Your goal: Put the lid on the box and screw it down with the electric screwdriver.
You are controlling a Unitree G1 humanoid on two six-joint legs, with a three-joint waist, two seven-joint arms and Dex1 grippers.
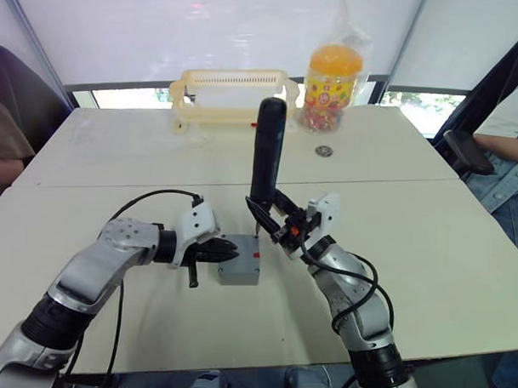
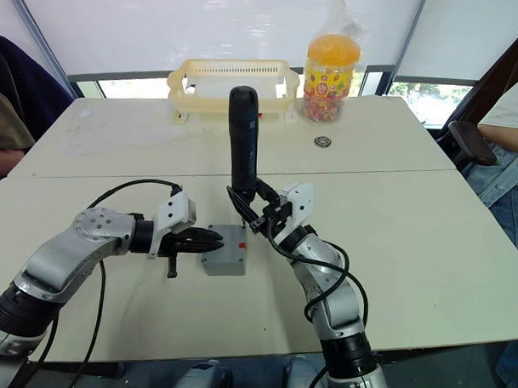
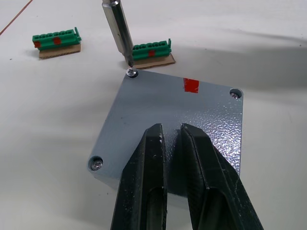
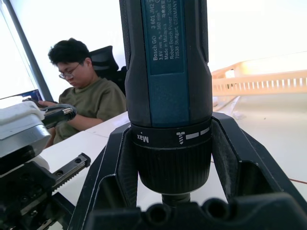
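The grey lid lies on the box in the middle of the near table. A red mark sits by the lid's right edge. My left gripper rests its shut fingers flat on top of the lid. My right gripper is shut on the electric screwdriver, which stands upright just beyond the box. Its metal bit touches a screw in the lid's far corner. Screws also sit in two other corners.
A yellow basket and a candy jar stand at the table's far edge, with a small round object nearer. Two green terminal blocks lie beyond the box. People sit at the left and right.
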